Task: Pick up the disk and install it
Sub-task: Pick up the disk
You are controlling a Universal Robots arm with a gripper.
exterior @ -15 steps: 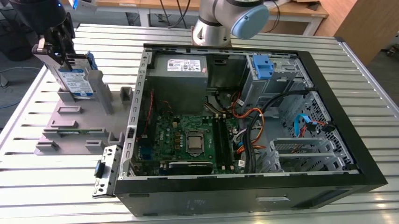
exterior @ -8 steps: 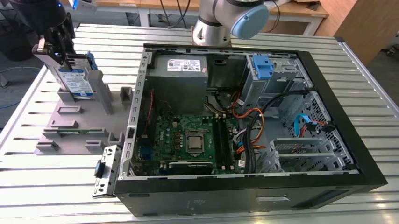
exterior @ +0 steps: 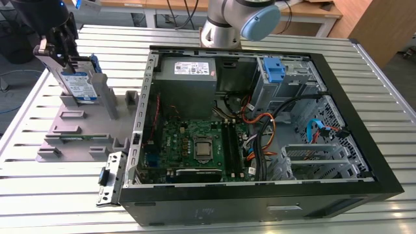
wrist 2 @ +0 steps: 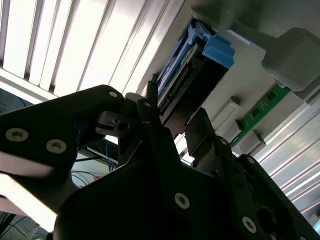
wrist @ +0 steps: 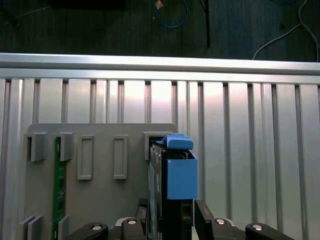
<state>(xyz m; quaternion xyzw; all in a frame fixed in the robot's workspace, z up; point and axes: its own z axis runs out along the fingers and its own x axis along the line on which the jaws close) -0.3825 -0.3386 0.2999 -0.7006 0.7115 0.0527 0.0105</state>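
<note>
gripper (wrist: 173, 214) | jaws clamped on disk (wrist: 181, 176) (upright) | at grey holder (wrist: 102, 196) edge, case (exterior: 227, 210) apart

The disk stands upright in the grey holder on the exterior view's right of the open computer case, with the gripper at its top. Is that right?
Not quite. The disk stands upright in the grey holder on the exterior view's left of the open computer case, not its right. The gripper is at its top, as the exterior view shows.
</note>
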